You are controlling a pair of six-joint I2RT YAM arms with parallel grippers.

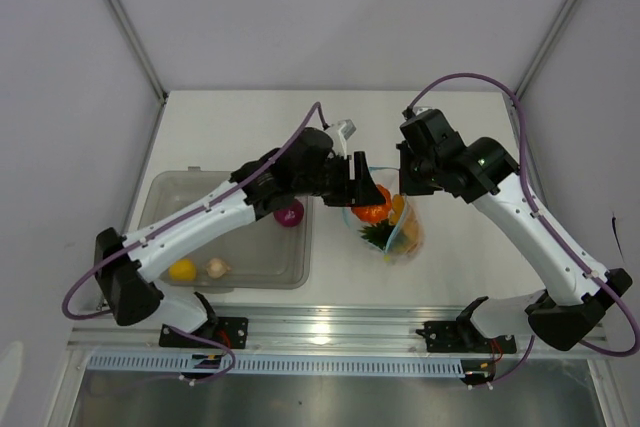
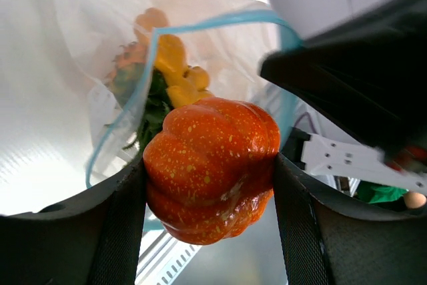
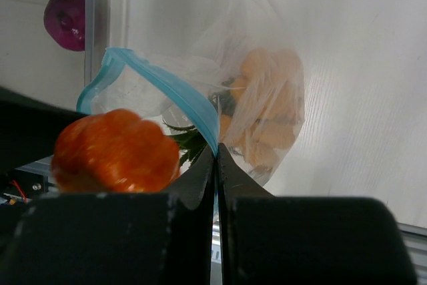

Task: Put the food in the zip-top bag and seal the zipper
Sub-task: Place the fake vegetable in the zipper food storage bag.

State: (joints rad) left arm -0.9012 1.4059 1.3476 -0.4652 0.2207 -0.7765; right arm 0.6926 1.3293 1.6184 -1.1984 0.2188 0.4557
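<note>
Risk: left jaws, clamped on the orange fruit [image 2: 212, 168], hover at the mouth of the zip-top bag [image 3: 267, 108]; right jaws pinch its zipper [image 3: 170, 88]. If that rim slips, the fruit may drop onto the table [image 1: 330, 127].

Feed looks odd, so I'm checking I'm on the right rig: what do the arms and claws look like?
The left arm and right arm have white links with black joints and black bases. A purple cable loops along each. The left claw and right claw have black fingers, textured on their inner faces.
</note>
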